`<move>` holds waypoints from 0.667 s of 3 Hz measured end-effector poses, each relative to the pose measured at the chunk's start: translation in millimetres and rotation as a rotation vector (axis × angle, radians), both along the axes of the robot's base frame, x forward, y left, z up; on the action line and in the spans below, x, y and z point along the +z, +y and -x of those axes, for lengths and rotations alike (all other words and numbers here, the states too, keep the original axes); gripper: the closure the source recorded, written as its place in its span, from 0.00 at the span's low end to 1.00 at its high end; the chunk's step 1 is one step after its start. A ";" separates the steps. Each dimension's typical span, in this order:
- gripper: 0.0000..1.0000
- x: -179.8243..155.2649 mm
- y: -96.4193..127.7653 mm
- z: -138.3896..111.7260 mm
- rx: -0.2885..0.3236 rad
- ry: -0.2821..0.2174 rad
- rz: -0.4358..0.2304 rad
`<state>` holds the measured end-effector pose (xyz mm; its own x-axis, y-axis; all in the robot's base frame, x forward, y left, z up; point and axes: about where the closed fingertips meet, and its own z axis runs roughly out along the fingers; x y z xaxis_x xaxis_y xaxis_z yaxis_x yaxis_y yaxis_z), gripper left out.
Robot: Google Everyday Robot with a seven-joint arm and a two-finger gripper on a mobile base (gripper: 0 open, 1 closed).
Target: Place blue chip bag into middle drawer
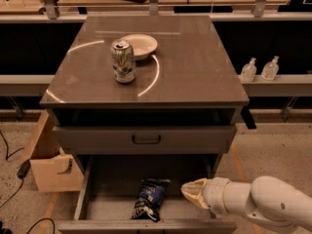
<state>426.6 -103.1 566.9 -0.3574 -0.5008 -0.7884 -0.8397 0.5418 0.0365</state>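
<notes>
The blue chip bag (150, 198) lies flat on the grey floor of the pulled-out middle drawer (109, 209), near its middle and close to the front edge. My gripper (188, 190) is inside the drawer just right of the bag, a small gap apart from it, nearly closed and empty. My white arm (263, 204) reaches in from the lower right.
A closed drawer front with a black loop handle (146, 139) sits above the open drawer. A green-and-silver can (123, 61) and a white bowl (142, 45) stand on the cabinet top. A cardboard box (51, 165) is at the left, two clear bottles (259, 69) on the right ledge.
</notes>
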 end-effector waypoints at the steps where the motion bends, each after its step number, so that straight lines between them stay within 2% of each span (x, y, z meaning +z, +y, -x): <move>1: 1.00 44.3 -33.1 -6.9 -0.020 -0.071 0.009; 2: 1.00 51.1 -37.9 -9.6 -0.023 -0.082 0.006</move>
